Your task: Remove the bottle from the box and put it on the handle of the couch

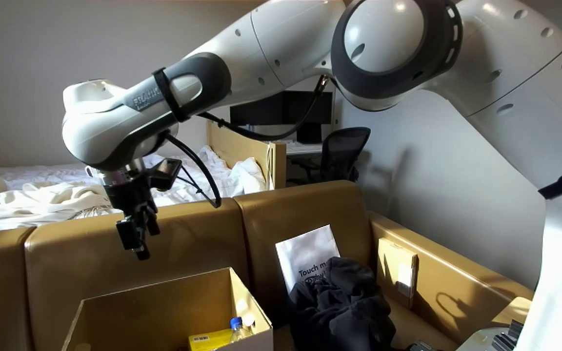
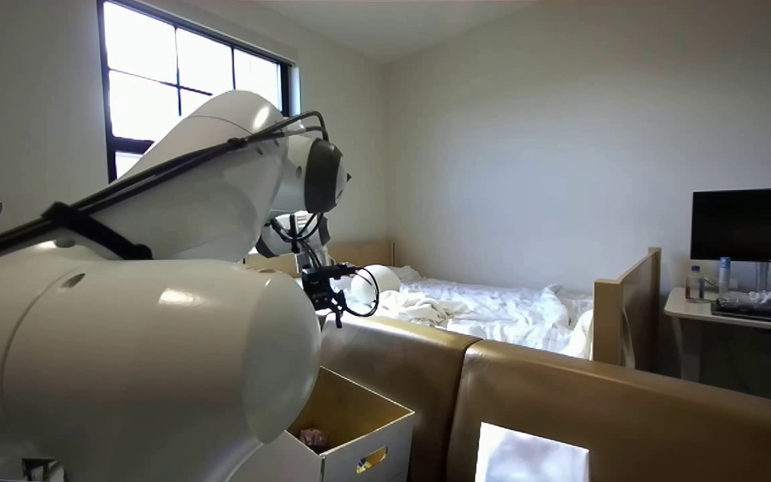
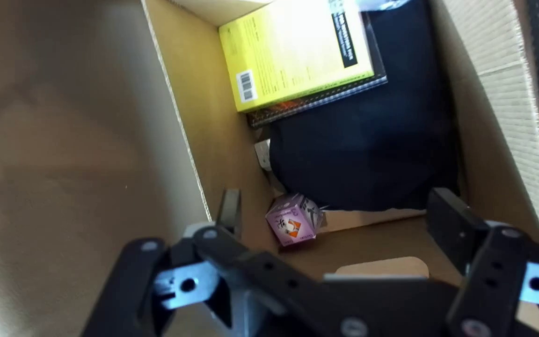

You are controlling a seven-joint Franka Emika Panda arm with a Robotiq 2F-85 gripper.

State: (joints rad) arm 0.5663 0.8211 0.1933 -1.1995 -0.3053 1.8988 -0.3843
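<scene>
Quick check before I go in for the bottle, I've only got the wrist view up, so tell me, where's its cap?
Observer: In an exterior view, the bottle shows its blue cap inside the box, next to the yellow packet.
Operator: Okay, and how am I doing for height?
Observer: In an exterior view, the gripper hangs above the box, with a visible gap between them.
Operator: Good. And toward where I set it down?
Observer: In an exterior view, a bunched dark cloth lies between the box and the couch's armrest.
</scene>
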